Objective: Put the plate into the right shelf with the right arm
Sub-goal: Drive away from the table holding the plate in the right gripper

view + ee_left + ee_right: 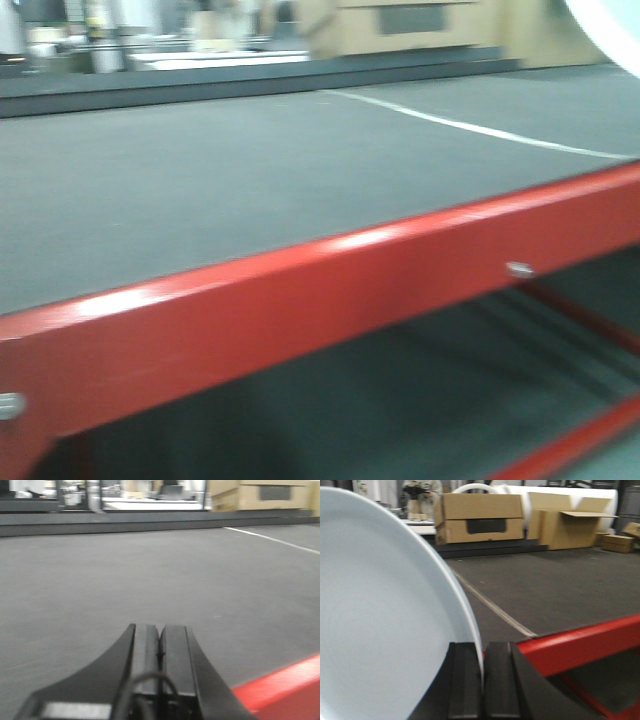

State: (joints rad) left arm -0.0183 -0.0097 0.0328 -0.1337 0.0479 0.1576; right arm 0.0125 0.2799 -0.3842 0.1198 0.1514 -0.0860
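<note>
In the right wrist view my right gripper [482,652] is shut on the rim of a pale blue-white plate [380,625], which stands on edge and fills the left half of that view. A white curved edge of the plate [610,30] shows at the top right corner of the front view. The red shelf frame [330,300] crosses the front view, with a dark shelf opening below it; it also shows in the right wrist view [580,645]. In the left wrist view my left gripper [160,635] is shut and empty above the grey surface.
A white line [480,130] runs across the grey surface. Cardboard boxes [480,517] and a white roll stand at the back. A low dark ledge [150,522] runs along the far side. A red shelf edge [285,690] shows at the lower right of the left wrist view.
</note>
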